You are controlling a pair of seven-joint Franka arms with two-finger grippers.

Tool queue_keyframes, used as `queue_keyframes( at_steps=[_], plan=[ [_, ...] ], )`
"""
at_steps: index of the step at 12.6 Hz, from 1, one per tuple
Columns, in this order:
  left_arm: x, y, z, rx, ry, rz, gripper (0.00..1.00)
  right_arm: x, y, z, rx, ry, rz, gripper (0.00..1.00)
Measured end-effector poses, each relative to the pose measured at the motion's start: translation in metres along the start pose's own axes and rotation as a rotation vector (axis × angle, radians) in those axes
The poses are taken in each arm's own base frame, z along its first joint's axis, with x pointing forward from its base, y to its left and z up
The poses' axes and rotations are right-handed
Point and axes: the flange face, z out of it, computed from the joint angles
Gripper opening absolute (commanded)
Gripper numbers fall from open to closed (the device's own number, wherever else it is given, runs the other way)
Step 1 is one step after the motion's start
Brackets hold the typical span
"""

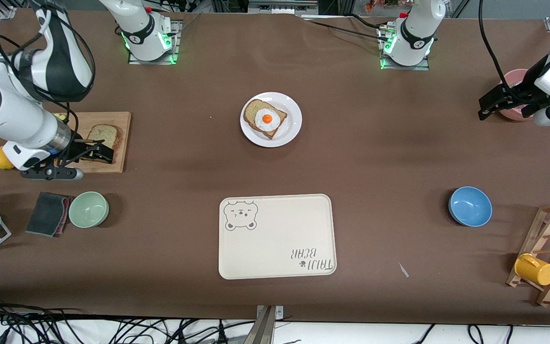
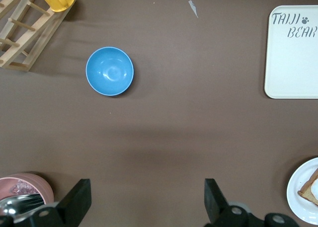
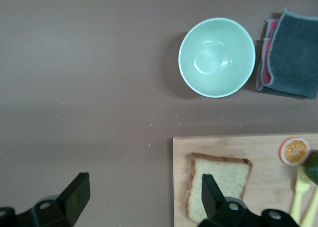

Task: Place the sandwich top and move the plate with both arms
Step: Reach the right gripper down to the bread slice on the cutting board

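The right claw (image 1: 94, 152) hangs over the cutting board (image 1: 121, 143) at the right arm's end of the worktop (image 1: 375, 157), its fingers spread wide with nothing between them. One finger is over the bread (image 1: 105, 135), the other out over bare worktop, so it looks lined up for a pick that is not yet made. The bread lies flat on the board, crust all round, an orange half (image 3: 293, 151) resting near it on the same board.

Mid-worktop sits the plate (image 1: 291, 125), already carrying a slice with a fried egg (image 1: 267, 118) — that is where the top slice has to land. Nearer the camera lies the bear-print tray (image 1: 277, 235), bare, probably the plate's destination.

The left claw (image 1: 503, 103) waits up high at the left arm's end, over a pink cup (image 1: 516, 78), also wide open and empty — kept well clear, I'd judge, until the plate needs two arms. A blue bowl (image 1: 470, 206) and a green bowl (image 1: 89, 209) stand by, not in play.

Next call: the right claw centres on the slice and drops.
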Motion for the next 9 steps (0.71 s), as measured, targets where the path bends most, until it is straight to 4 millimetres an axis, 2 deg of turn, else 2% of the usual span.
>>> queue_keyframes(
  at_steps=[2, 3, 5, 7, 9],
  plan=[
    [0.000, 0.000, 0.000, 0.000, 0.000, 0.000, 1.00, -0.017, 0.005, 0.044, 0.007, 0.008, 0.010, 0.91],
    [0.000, 0.000, 0.000, 0.000, 0.000, 0.000, 1.00, -0.025, 0.007, 0.059, 0.008, -0.005, 0.017, 0.89],
    [0.000, 0.000, 0.000, 0.000, 0.000, 0.000, 1.00, -0.034, 0.011, 0.075, 0.006, -0.033, 0.057, 0.87],
    [0.000, 0.000, 0.000, 0.000, 0.000, 0.000, 1.00, -0.040, 0.019, 0.085, -0.025, -0.049, 0.093, 0.80],
    [0.000, 0.000, 0.000, 0.000, 0.000, 0.000, 1.00, -0.048, 0.029, 0.105, -0.094, -0.048, 0.105, 0.77]
  ],
)
